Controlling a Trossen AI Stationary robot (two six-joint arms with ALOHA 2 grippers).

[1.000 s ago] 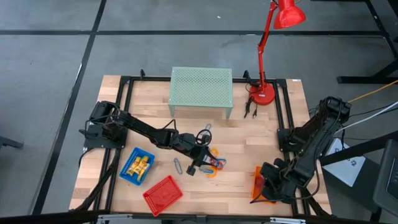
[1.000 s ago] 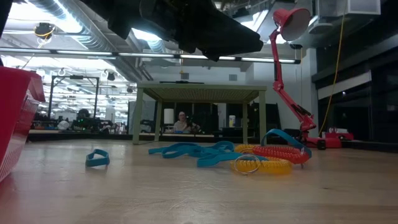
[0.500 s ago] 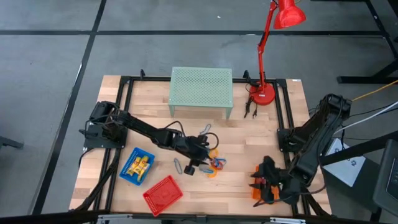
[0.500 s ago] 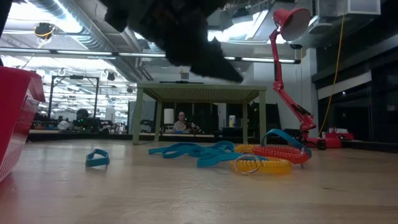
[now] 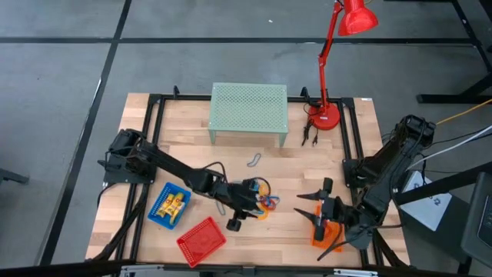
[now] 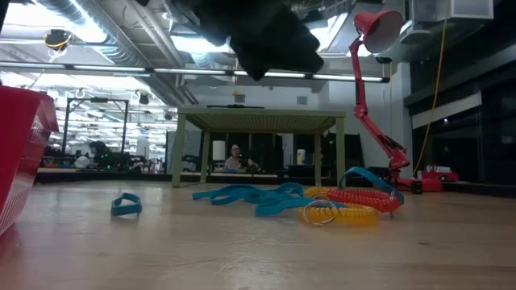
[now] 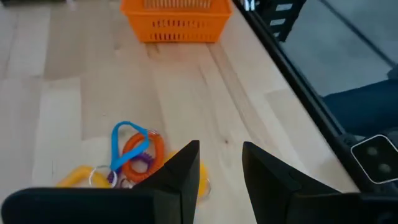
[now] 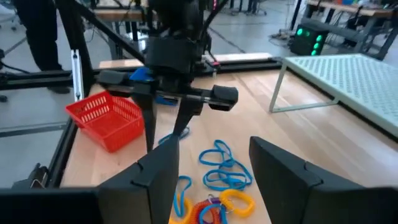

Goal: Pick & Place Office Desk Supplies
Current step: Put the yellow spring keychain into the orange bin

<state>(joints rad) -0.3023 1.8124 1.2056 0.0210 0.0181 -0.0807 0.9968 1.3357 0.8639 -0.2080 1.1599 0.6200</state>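
1. The step in hand looks like a pick: the left hand (image 5: 233,224) hovers over the wooden counter (image 5: 307,169), just short of the tangled heap of orange, yellow and purple coiled rings with blue loops (image 5: 264,203).
2. In the left wrist view its two dark fingers (image 7: 186,165) stand partly apart with nothing between them; the heap (image 7: 134,158) lies just ahead of the tips and to one side.
3. The right hand (image 5: 314,208) hangs above the orange mesh plastic basket (image 5: 324,232), fingers half open and empty, facing the same heap.
4. A single small blue clip-like loop (image 5: 254,160) lies well beyond the left hand, toward the pale green perforated stand (image 5: 249,108).
5. The blue mesh basket (image 5: 170,205) holding yellow blocky pieces and the red mesh basket (image 5: 201,240) sit close behind the left hand.
6. Next move, as I judge it: shift the left hand sideways over one ring, lower, and close; the tangle may drag neighbours along.
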